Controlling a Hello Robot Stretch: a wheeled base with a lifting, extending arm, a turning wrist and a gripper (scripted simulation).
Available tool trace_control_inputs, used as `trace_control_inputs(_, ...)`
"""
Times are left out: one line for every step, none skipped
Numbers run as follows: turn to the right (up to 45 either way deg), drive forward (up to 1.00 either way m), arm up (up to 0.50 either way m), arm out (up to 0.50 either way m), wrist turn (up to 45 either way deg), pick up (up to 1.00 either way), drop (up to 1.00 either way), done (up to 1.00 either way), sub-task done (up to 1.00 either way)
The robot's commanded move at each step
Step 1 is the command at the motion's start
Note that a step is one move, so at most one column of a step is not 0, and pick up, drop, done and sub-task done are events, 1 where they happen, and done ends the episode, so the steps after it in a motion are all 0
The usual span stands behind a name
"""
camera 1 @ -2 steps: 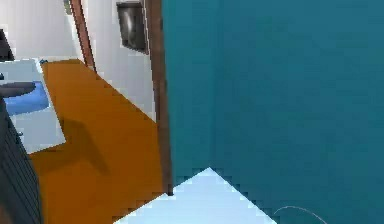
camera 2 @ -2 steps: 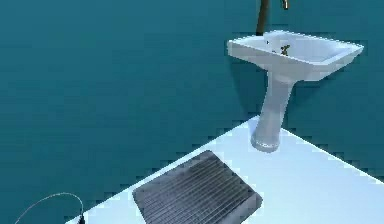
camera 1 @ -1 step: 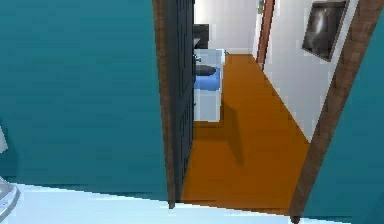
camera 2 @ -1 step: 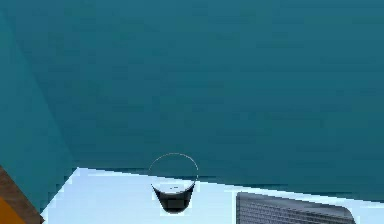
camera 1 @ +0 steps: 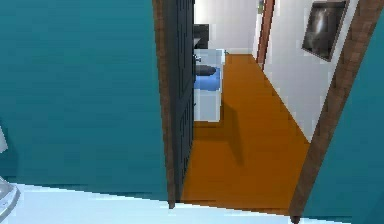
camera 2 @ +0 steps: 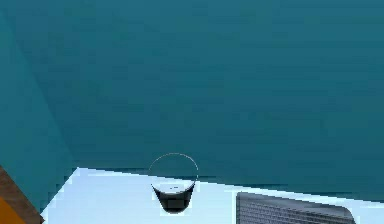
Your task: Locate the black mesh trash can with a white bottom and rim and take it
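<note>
A small black mesh trash can (camera 2: 174, 186) with a pale rim and a pale bottom stands upright on the light floor in the arm side view, low and just left of the middle, close to the teal wall (camera 2: 200, 80).
In the forward view a dark open door (camera 1: 180, 90) in a brown frame (camera 1: 335, 120) leads into a hallway with an orange floor (camera 1: 250, 130). A white and blue fixture (camera 1: 207, 85) stands beside the door. A dark picture (camera 1: 325, 28) hangs on the hallway's white wall. A grey vent-like panel (camera 2: 295, 210) lies bottom right in the arm side view.
</note>
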Motion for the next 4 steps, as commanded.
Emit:
trace_control_inputs(0.0, 0.0, 0.0, 0.5, 0.0, 0.0, 0.0, 0.0, 0.0)
trace_control_inputs(0.0, 0.0, 0.0, 0.0, 45.0, 0.0, 0.0, 0.0, 0.0)
trace_control_inputs(0.0, 0.0, 0.0, 0.0, 45.0, 0.0, 0.0, 0.0, 0.0)
trace_control_inputs(0.0, 0.0, 0.0, 0.0, 45.0, 0.0, 0.0, 0.0, 0.0)
